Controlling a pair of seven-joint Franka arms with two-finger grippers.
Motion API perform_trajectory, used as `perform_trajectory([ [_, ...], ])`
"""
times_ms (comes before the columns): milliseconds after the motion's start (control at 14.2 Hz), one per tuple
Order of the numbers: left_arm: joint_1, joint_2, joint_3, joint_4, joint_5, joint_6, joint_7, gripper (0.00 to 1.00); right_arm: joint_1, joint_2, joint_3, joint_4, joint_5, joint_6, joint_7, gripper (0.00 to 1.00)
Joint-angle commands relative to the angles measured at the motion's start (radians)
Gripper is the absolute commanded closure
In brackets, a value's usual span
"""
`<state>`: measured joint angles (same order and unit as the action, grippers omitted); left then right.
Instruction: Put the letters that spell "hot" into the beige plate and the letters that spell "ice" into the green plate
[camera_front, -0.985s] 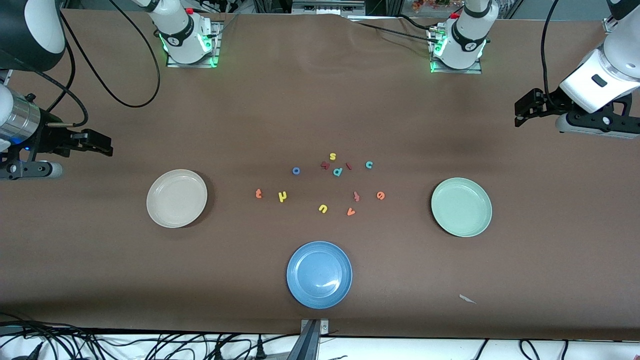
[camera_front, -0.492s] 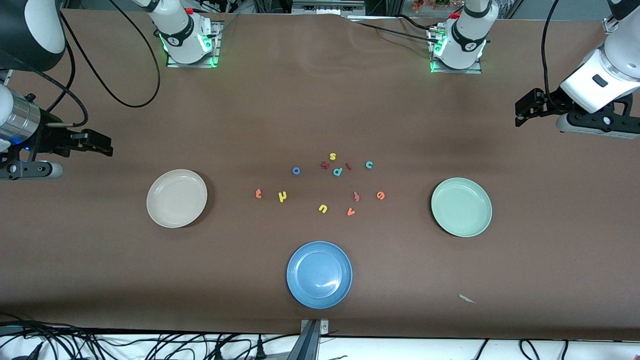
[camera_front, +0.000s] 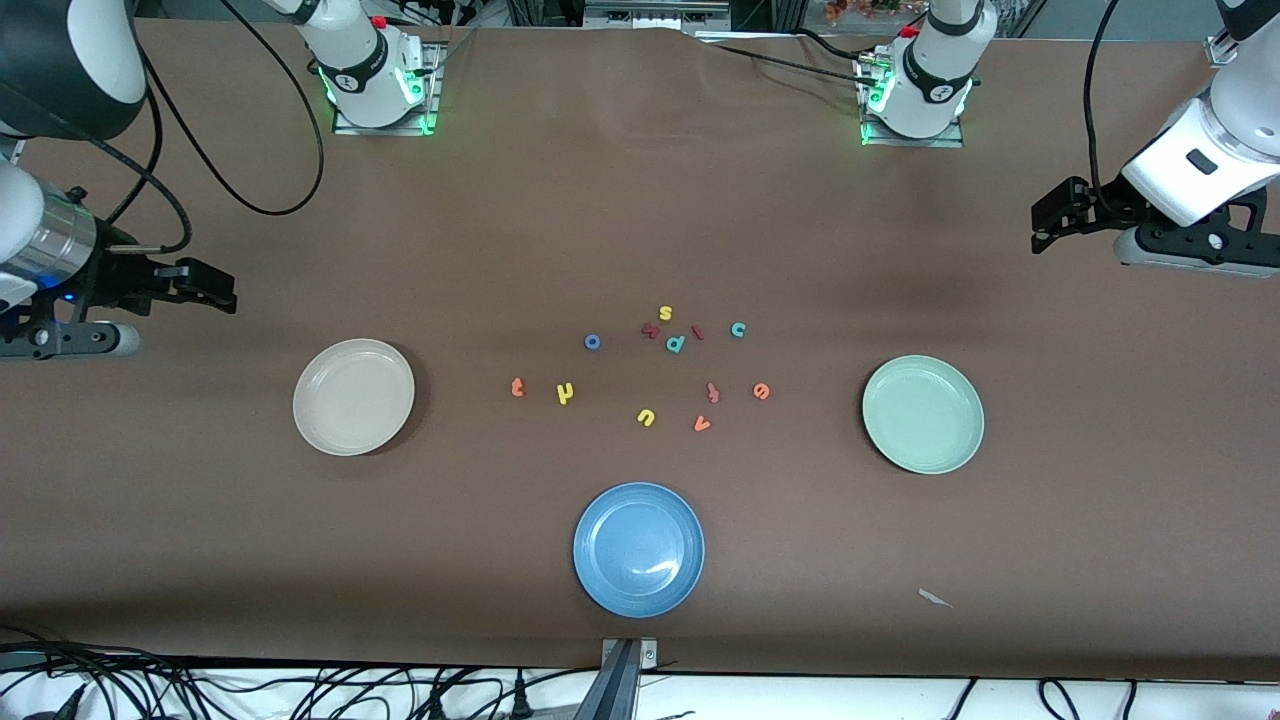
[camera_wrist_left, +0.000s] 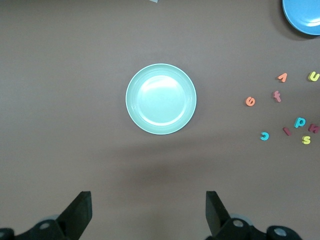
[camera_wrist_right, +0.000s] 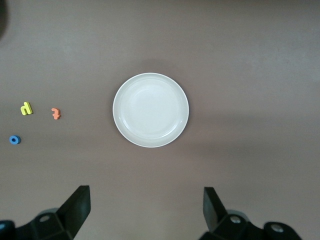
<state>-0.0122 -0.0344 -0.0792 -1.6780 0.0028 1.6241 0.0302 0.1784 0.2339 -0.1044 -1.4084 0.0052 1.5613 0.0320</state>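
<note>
— Where do the grippers stand?

— The left gripper (camera_wrist_left: 145, 212) hangs over bare table at its own arm's end, fingers spread wide, gripping nothing; the right gripper (camera_wrist_right: 145, 210) hangs over bare table at the other end, equally spread and empty.

— And the plates?

— The beige plate (camera_front: 353, 397) lies toward the right arm's end, the green plate (camera_front: 923, 414) toward the left arm's; both hold nothing.

— The letters?

— All on the table between the plates; orange "t" (camera_front: 517, 387) beside yellow "h" (camera_front: 565, 393), blue "o" (camera_front: 592, 342) farther from the front camera; dark red "i" (camera_front: 698, 332) near teal "c" (camera_front: 738, 329), orange "e" (camera_front: 761, 391) nearer the camera.
</note>
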Motion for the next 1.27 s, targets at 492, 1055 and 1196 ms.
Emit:
perform_trajectory([
  [492, 0.006, -0.001, 0.001, 0.011, -0.017, -0.021, 0.02, 0.0, 0.003, -0.013, -0.006, -0.017, 0.007, 0.023, 0.014, 0.0],
  [1055, 0.008, 0.001, 0.002, 0.011, -0.017, -0.021, 0.022, 0.0, 0.003, -0.012, -0.006, -0.018, 0.006, 0.028, 0.014, 0.0],
  [1196, 0.008, 0.001, 0.002, 0.011, -0.017, -0.021, 0.022, 0.0, 0.003, -0.012, -0.006, -0.018, 0.006, 0.028, 0.014, 0.0],
])
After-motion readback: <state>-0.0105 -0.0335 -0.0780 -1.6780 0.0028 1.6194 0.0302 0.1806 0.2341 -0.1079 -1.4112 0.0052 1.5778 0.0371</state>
